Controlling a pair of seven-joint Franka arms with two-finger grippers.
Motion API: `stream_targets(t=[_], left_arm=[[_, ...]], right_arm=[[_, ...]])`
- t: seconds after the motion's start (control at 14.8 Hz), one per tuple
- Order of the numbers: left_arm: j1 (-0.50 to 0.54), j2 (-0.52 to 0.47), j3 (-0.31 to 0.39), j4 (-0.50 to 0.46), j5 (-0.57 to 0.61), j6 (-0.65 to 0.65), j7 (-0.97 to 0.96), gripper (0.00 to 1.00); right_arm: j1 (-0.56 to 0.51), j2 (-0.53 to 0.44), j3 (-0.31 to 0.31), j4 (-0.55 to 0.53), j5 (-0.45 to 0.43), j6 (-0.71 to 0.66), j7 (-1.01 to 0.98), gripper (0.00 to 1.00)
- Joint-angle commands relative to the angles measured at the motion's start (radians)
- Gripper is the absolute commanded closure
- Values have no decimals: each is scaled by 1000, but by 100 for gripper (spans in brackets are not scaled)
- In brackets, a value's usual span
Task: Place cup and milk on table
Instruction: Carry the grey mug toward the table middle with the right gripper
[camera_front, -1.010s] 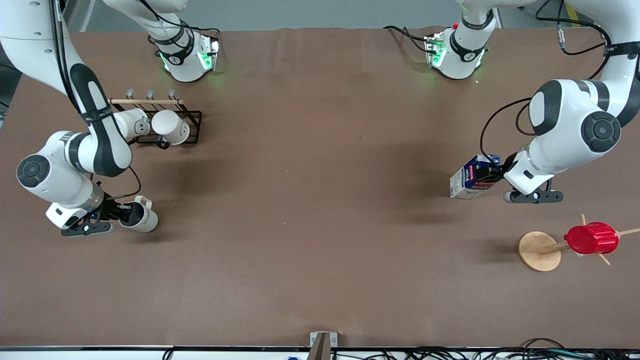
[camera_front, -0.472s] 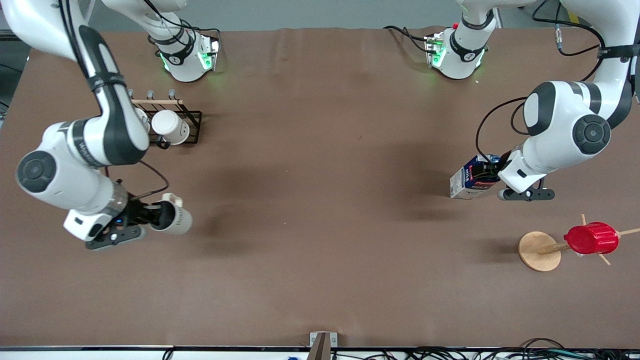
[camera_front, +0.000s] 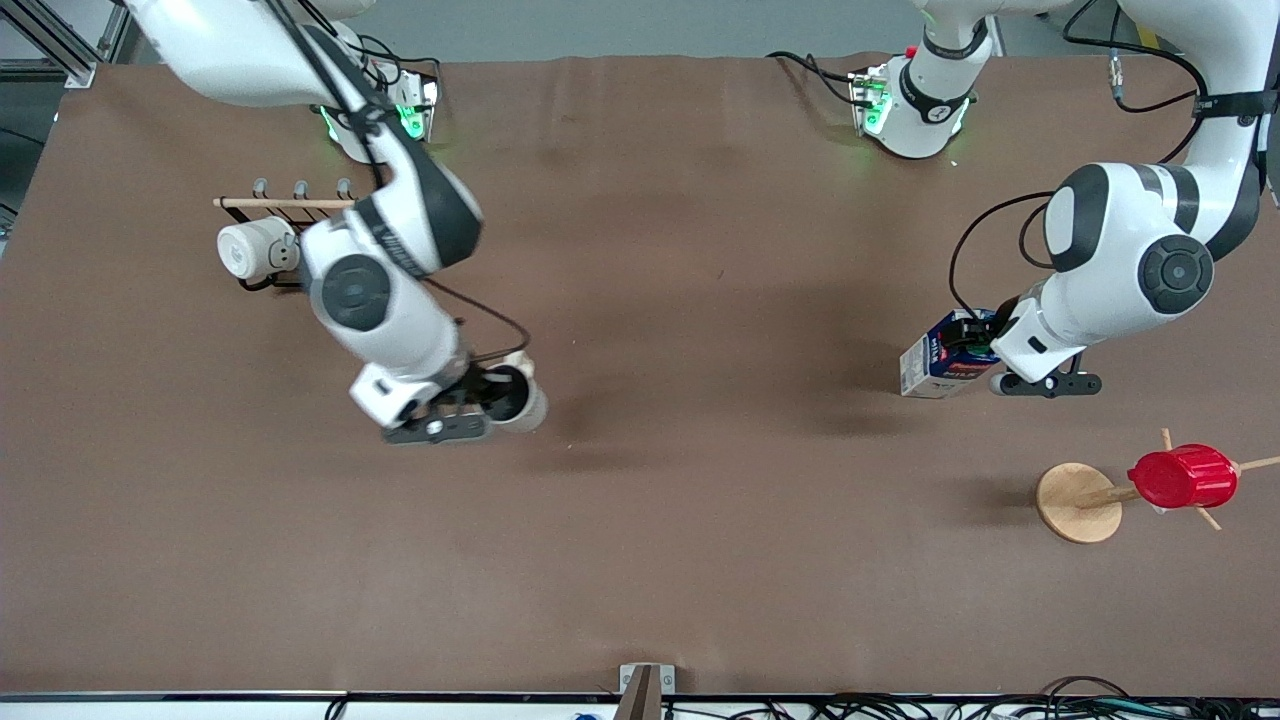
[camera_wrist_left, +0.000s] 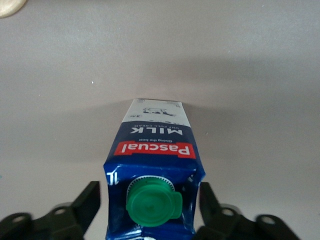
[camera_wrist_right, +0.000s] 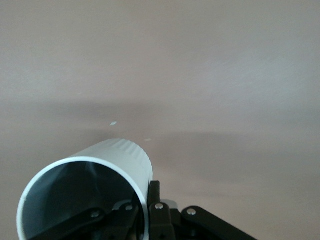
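Right gripper (camera_front: 497, 395) clamped on the cup (camera_front: 520, 398) rim, one finger inside, cup in the air over the table (camera_front: 640, 560) middle. Left gripper (camera_front: 968, 350) is closing around the milk (camera_front: 935, 362) near its cap, toward the left arm's end. Cup: rigid, glazed, probably slippery, chip-prone. Carton: light, sides likely yield; hold gently.

The front view looks down from high across the whole table (camera_front: 640, 560), facing both bases. Each wrist view looks close along its own gripper: the left gripper (camera_wrist_left: 150, 200) around the milk (camera_wrist_left: 155, 155), the right gripper (camera_wrist_right: 145, 210) on the cup (camera_wrist_right: 90, 195); both also appear in the front view
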Motion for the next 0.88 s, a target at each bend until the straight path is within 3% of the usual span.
stream_targets(t=[0.0, 0.13, 0.47, 0.81], left_arm=[[-1, -9, 0, 7, -21, -33, 19, 56], [-1, -3, -1, 27, -21, -33, 18, 64], [-21, 69, -1, 185, -21, -36, -10, 64], [-50, 142, -7, 360, -22, -38, -13, 67]], right_arm=[[66, 112, 31, 91, -89, 28, 188, 100], [100, 155, 33, 105, -150, 65, 261, 100], [165, 188, 37, 102, -170, 97, 308, 98], [203, 220, 37, 99, -244, 99, 373, 96]])
